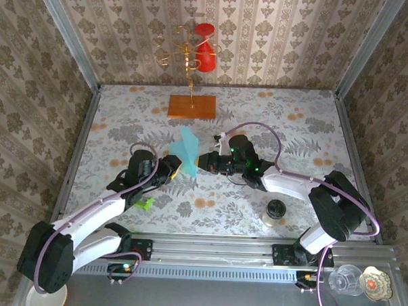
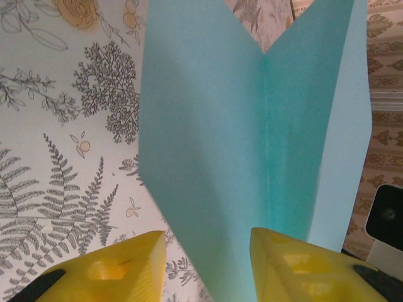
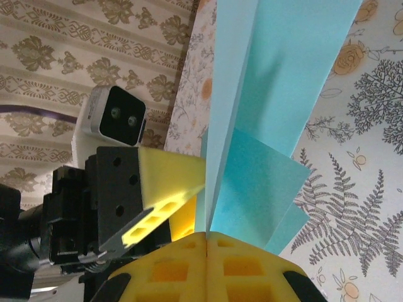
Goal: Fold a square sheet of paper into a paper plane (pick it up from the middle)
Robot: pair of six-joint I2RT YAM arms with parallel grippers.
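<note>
The left gripper (image 2: 206, 234) stood partly spread, its yellow fingers (image 2: 119, 267) flanking the folded sheet of paper (image 2: 214, 126) rising between them. The right gripper (image 3: 208, 239), pressed together, pinched the paper's near end. From above, the paper stood upright between both grippers.

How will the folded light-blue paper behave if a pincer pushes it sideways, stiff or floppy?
Probably light and thin: the folded light-blue paper sheet stands from the shut right pincer without sagging. Its centre crease likely stiffens it lengthwise; a sideways push would probably bend it.
</note>
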